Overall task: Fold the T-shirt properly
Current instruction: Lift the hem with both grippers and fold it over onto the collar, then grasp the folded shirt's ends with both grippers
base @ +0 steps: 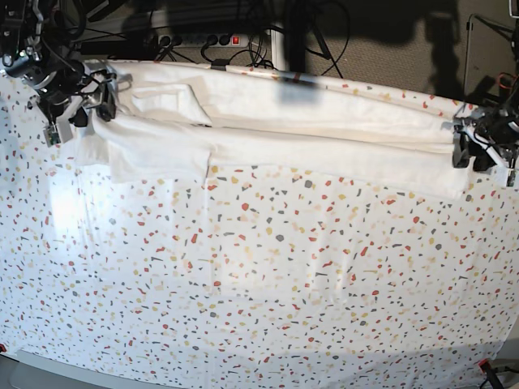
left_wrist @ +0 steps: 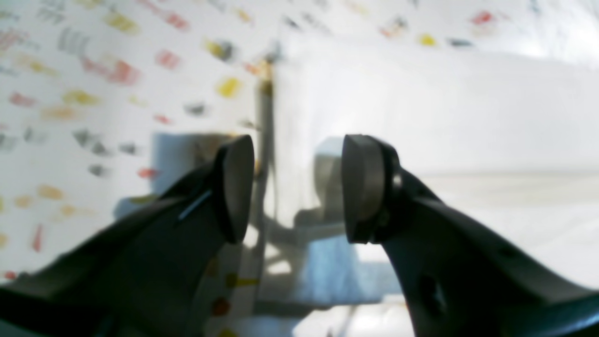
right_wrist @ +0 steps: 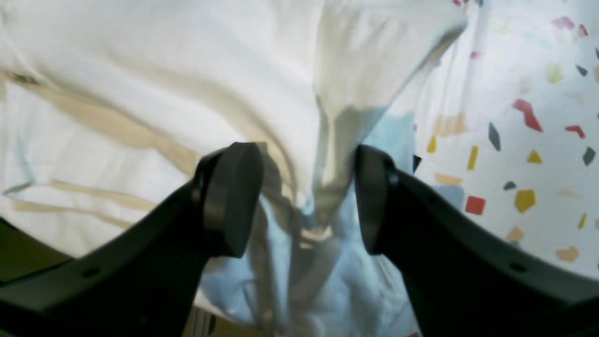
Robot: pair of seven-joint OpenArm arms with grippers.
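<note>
White cotton, soft and limp, is making up the T-shirt, which is lying stretched in a long, narrow band along the far edge of the speckled table covering, sleeves at the base view's left end and hem at its right. It is looking light and floppy: it is creasing and sagging into ridges wherever it is lifted, so I judge it will drape and slide rather than hold a shape, and it is asking for pinches at corners or doubled edges, one at each end, to keep the band taut.

At the sleeve end of the T-shirt the right gripper is standing with its jaws apart, a raised ridge of cloth running up between them; the cloth seems to be brushing the inner face of one pad, but nothing is clamped. At the hem end the left gripper is also spread wide, hanging just over the shirt's edge where it is meeting the table covering.

Much is staying hard to read. No print is showing, so it is presumably turned under. The left wrist view is blurred, and the layers at the hem cannot be counted. Beyond the T-shirt, cables are lying in shadow behind the table.
</note>
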